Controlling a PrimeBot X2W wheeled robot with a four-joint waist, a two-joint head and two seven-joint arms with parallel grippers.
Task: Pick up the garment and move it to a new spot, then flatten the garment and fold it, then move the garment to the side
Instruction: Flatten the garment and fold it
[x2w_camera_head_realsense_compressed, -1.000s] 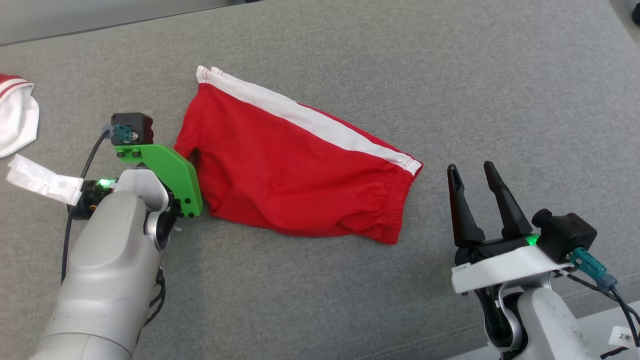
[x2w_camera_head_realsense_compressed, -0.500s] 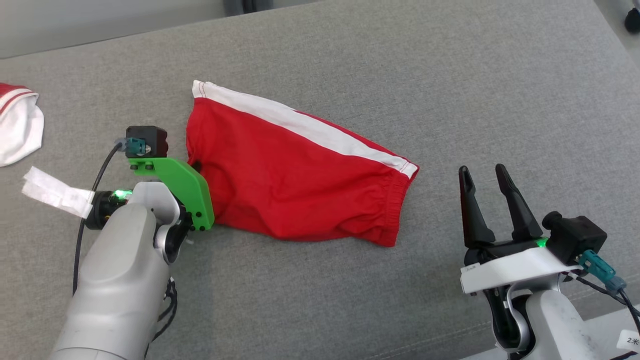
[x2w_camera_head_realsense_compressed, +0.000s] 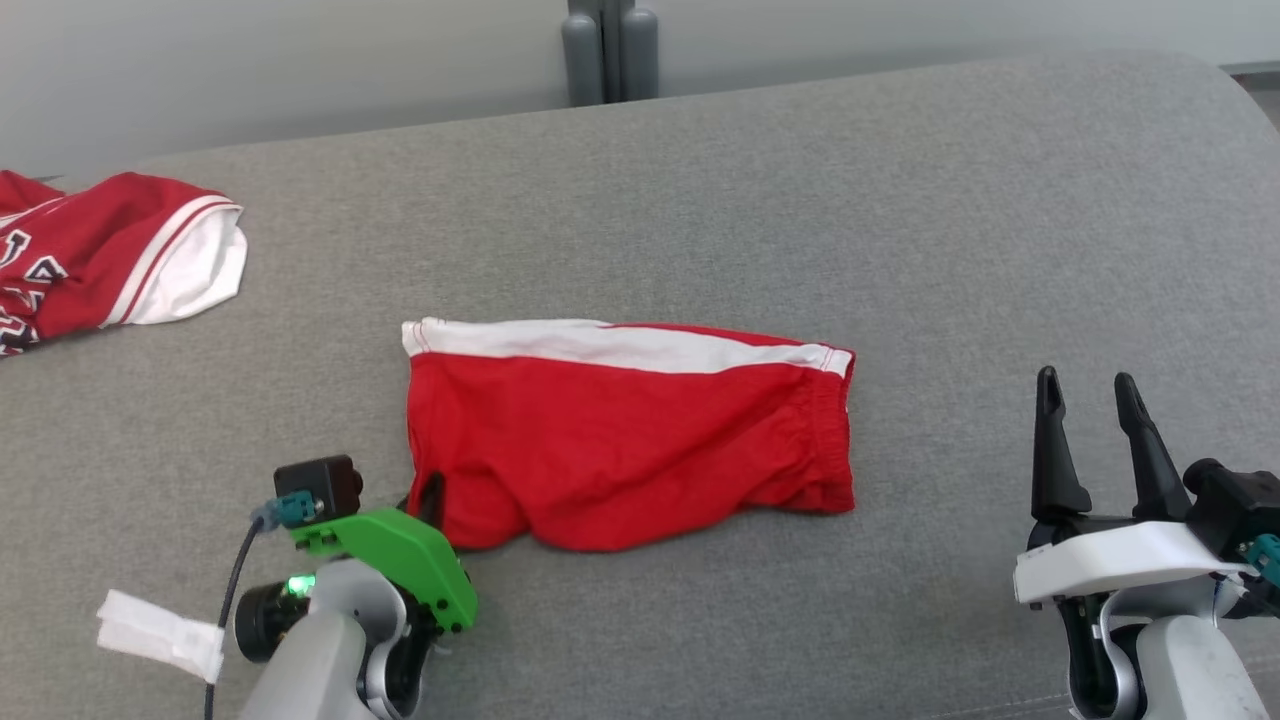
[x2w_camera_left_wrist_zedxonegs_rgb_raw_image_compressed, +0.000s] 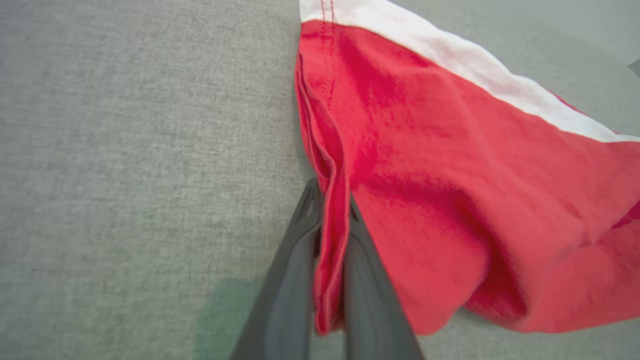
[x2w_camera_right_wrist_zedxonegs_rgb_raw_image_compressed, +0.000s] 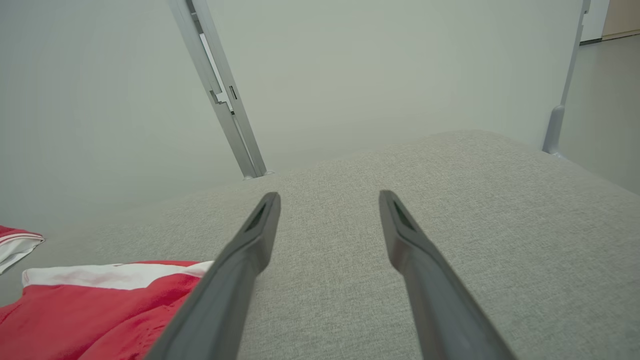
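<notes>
Left pincer (x2w_camera_left_wrist_zedxonegs_rgb_raw_image_compressed: 331, 197) grips hem of red shorts (x2w_camera_head_realsense_compressed: 630, 450); jersey (x2w_camera_head_realsense_compressed: 90, 250) lettering unreadable

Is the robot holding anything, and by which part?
The left gripper pinches the red shorts by their left edge; the right gripper holds nothing.

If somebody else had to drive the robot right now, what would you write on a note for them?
Grippers: the left gripper is shut on the left hem of the red shorts. The right gripper is open and holds nothing, above bare fabric to the right of the shorts.
Things: the shorts lie in the middle of the grey cushion, with the white stripe along the far edge and the near edge a bit bunched. A red and white jersey lies at the far left, apart from them.
Done: the hem is gripped.
Left: probably move the shorts, flatten them, fold them, then set them aside.
</notes>
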